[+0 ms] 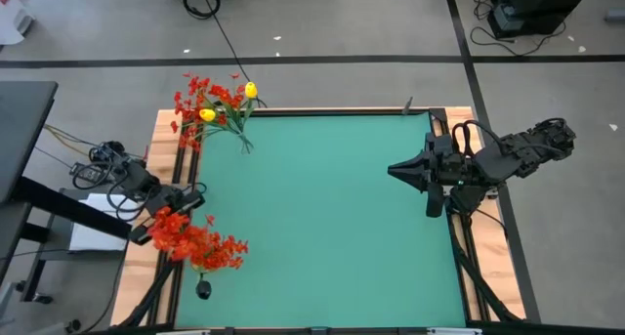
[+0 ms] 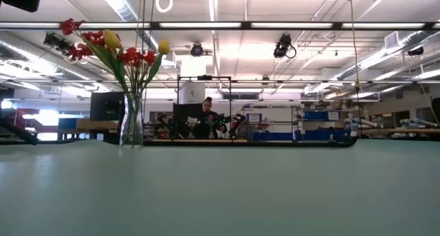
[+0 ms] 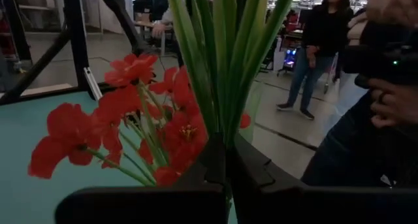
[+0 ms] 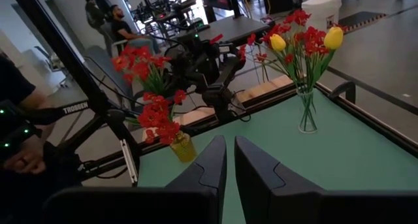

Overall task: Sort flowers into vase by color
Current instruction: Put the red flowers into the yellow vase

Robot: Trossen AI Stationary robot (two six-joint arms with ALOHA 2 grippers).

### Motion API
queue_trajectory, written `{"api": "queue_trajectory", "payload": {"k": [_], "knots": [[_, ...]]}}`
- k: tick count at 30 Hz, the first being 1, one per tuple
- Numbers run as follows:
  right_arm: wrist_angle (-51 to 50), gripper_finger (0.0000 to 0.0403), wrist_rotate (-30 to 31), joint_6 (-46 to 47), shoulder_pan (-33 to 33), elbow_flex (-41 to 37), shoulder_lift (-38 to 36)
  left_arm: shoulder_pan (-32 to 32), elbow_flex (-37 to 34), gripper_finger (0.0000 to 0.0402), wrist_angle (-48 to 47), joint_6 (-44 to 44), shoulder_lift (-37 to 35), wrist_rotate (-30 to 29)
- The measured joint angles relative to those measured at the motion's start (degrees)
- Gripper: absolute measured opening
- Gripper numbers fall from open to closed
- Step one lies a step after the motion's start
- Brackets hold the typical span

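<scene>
A clear glass vase [image 1: 245, 143] stands at the table's far left and holds red sprays and two yellow buds [image 1: 251, 89]; it also shows in the low view [image 2: 132, 122] and the right wrist view [image 4: 305, 113]. A small amber vase [image 4: 183, 147] stands at the near left, with red blossoms [image 4: 159, 116] above it. My left gripper [image 1: 190, 200] is shut on a red spray [image 1: 195, 242] above the small vase [image 1: 203, 289]. My right gripper [image 1: 393, 169] is slightly open and empty, above the table's right side. My left gripper pinches a bundle of green stems and leaves [image 3: 219, 119] of the red spray between its two fingers. The stems run on past the fingertips, and the red blossoms [image 3: 130, 119] spread beside them. Whether the spray's lower end reaches into the small vase, I cannot tell.
The green table top [image 1: 332, 228] lies bare between the two arms. Wooden side rails [image 1: 156, 169] run along the left and right edges. A person [image 3: 379, 100] stands close beyond the table's left side; others show farther off in the room.
</scene>
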Motion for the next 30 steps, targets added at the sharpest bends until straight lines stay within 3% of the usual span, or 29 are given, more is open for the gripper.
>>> {"api": "queue_trajectory", "payload": {"k": [11, 17, 30], "knots": [[0.0, 0.0041, 0.0, 0.0, 0.0, 0.0, 0.0, -0.02, 0.0, 0.0014, -0.99, -2.14, 0.0, -0.83], [0.0, 0.0041, 0.0, 0.0, 0.0, 0.0, 0.0, -0.03, 0.0, 0.0052, -1.05, -2.99, 0.0, 3.15], [0.0, 0.0041, 0.0, 0.02, 0.0, 0.0, 0.0, -0.04, 0.0, 0.0131, -1.02, -4.52, 0.0, 3.75]]}}
